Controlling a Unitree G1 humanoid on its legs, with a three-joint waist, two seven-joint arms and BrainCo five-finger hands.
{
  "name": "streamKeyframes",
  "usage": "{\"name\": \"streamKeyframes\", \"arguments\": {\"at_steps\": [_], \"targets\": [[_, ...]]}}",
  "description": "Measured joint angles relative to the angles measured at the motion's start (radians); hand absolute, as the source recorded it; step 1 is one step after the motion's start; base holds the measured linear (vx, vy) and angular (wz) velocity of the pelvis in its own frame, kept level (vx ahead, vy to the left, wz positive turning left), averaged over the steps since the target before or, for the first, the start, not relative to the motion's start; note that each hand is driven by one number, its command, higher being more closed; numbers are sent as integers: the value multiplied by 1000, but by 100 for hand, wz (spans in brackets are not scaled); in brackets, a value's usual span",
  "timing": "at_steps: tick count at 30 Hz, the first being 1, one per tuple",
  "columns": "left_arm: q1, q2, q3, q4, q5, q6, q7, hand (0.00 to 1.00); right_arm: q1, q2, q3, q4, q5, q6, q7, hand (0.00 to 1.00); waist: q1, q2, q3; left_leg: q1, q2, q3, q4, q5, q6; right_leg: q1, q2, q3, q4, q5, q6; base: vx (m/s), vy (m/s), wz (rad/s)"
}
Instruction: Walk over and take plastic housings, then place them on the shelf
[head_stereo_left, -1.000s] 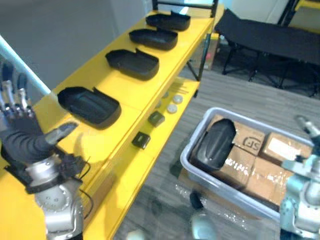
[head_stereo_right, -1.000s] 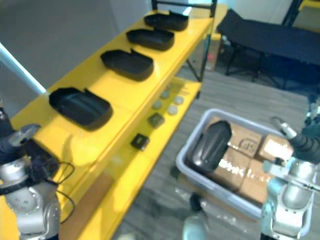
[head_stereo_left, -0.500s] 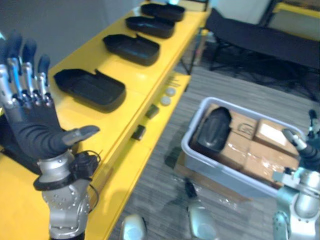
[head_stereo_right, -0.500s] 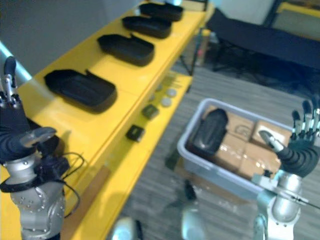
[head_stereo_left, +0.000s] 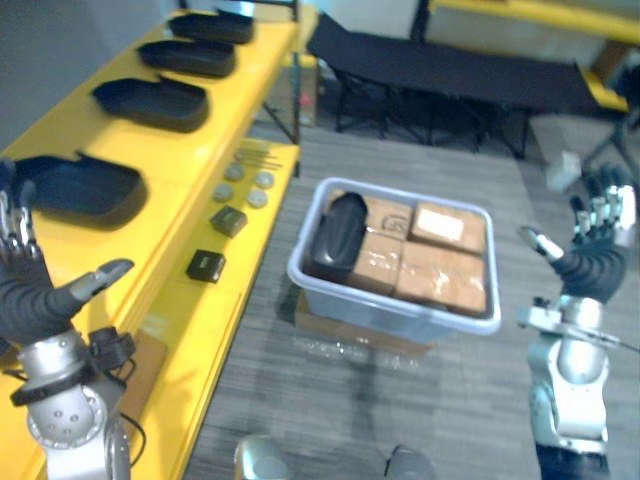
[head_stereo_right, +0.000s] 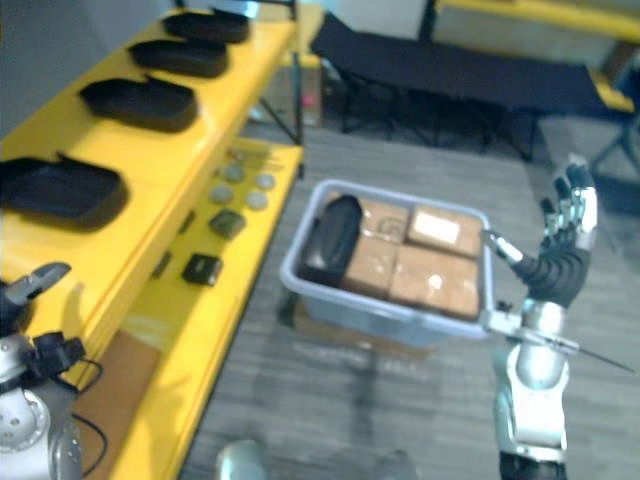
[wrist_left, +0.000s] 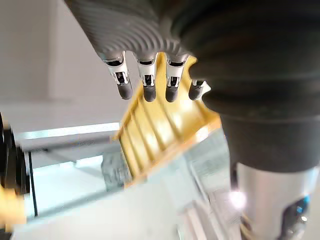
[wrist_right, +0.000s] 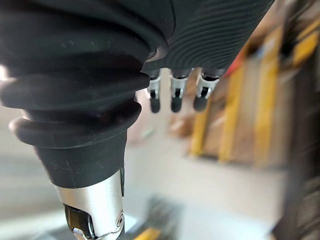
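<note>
Four housings (head_stereo_left: 150, 100) in row along top of shelf (head_stereo_left: 190, 165). Fifth housing (head_stereo_left: 337, 235) in bin (head_stereo_left: 392, 316) on floor, lying on boxes (head_stereo_left: 440, 275) at end nearer shelf. Left hand (head_stereo_left: 30, 300) released, fingers straight, by shelf's near end. Right hand (head_stereo_left: 592, 268) released, raised right of bin, holding nothing.

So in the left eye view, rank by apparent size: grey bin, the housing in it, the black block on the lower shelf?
1. grey bin
2. black housing, lying inside it
3. black block, clearly the smallest
</note>
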Motion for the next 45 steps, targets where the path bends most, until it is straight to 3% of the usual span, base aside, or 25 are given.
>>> {"name": "streamKeyframes", "arguments": {"at_steps": [3, 4, 6, 9, 10, 11, 12, 14, 16, 19, 24, 29, 32, 34, 42, 45], "targets": [[-60, -9, -97, 1, 0, -39, -18, 0, 2, 7, -32, 33, 24, 3, -36, 0, -19, -13, 47, 12, -8, 1, -41, 14, -9, -29, 11, 27, 2, 0, 0, -94, -88, -42], [-176, -28, -349, 121, 7, 11, -79, 0, -31, 57, -74, 109, 80, 0, -72, 0, -50, -71, 117, -28, -56, -4, -62, 39, 1, -80, -11, 56, -41, 53, 9, -218, 46, -31], [-193, -28, -397, 180, 14, 96, -83, 0, -76, 60, -55, 150, 93, 1, -73, 0, -52, -68, 134, -27, -63, -4, -60, 41, 1, -78, -13, 60, -64, 77, 7, -115, 67, -22], [-190, -27, -433, 208, 13, 121, -79, 0, -123, 59, -38, 176, 118, 1, -75, 0, -49, -56, 141, -42, -72, -45, -68, 41, 2, -72, -17, 49, -68, 80, 10, 4, 24, 13], [-208, -27, -499, 285, 12, 130, -80, 0, -208, 55, -32, 261, 125, 0, -82, 0, -44, -51, 148, -59, -81, -70, -63, 43, 4, -70, -26, 37, -69, 80, 11, -20, 25, 32], [-224, -24, -567, 366, 16, 157, -79, 0, -312, 40, -15, 369, 134, 0, -97, 0, -36, -49, 159, -61, -88, -84, -59, 44, 7, -64, -33, 29, -69, 83, 15, -51, 35, 54], [-254, -34, -641, 513, 46, 239, -84, 0, -441, -6, 20, 524, 166, 0, -100, 0, -26, -40, 186, -58, -97, -111, -44, 47, 11, -38, -43, 7, -70, 84, 17, -64, 41, 44], [-249, -45, -706, 677, 73, 310, -90, 0, -576, -36, 70, 625, 178, -2, -100, 0, 10, -35, 208, -74, -102, -128, -34, 50, 14, -40, -48, -6, -70, 86, 18, -93, 34, 36], [-210, -52, -716, 796, 91, 352, -95, 0, -669, -54, 97, 661, 173, -21, -115, 0, 39, -30, 222, -113, -114, -170, -27, 64, 16, -41, -59, -40, -70, 86, 18, -68, 20, 48], [-149, -47, -718, 873, 98, 352, -97, 0, -790, -99, 114, 786, 153, -21, -129, 0, 90, -22, 227, -130, -136, -207, -29, 77, 21, -29, -79, -71, -65, 85, 18, -39, 24, 43], [-130, -51, -705, 1067, 170, 321, -26, 0, -947, -146, 199, 904, 106, -17, -153, 0, 112, 15, 246, -150, -174, -249, -29, 96, 32, -11, -115, -123, -58, 84, 20, -63, 43, 31], [-132, -92, -638, 1166, 165, 207, 61, 0, -1044, -194, 270, 1049, 76, 37, -166, 0, 164, 50, 267, -190, -196, -279, -44, 132, 30, -59, -141, -148, -1, 65, 32, -81, -6, 20], [-132, -109, -615, 1190, 159, 165, 86, 0, -1076, -214, 290, 1124, 75, 120, -194, 0, 166, 64, 272, -204, -223, -313, -70, 162, 29, -77, -170, -172, 45, 43, 33, -76, -20, 35], [-132, -116, -601, 1196, 157, 145, 87, 0, -1103, -226, 291, 1166, 74, 149, -210, 0, 169, 73, 276, -218, -228, -322, -67, 168, 29, -90, -176, -176, 60, 38, 35, -87, -12, 17], [-136, -148, -589, 1241, 79, 80, 56, 0, -1150, -334, 295, 1270, 34, 228, -256, 0, 184, 127, 285, -275, -241, -340, -69, 194, 26, -151, -189, -181, 92, 37, 36, -51, -4, 7], [-136, -148, -595, 1260, 38, 62, 43, 0, -1157, -338, 303, 1297, 38, 230, -271, 0, 186, 136, 279, -289, -241, -343, -75, 199, 25, -167, -190, -182, 95, 36, 36, -15, -10, 2]]}}
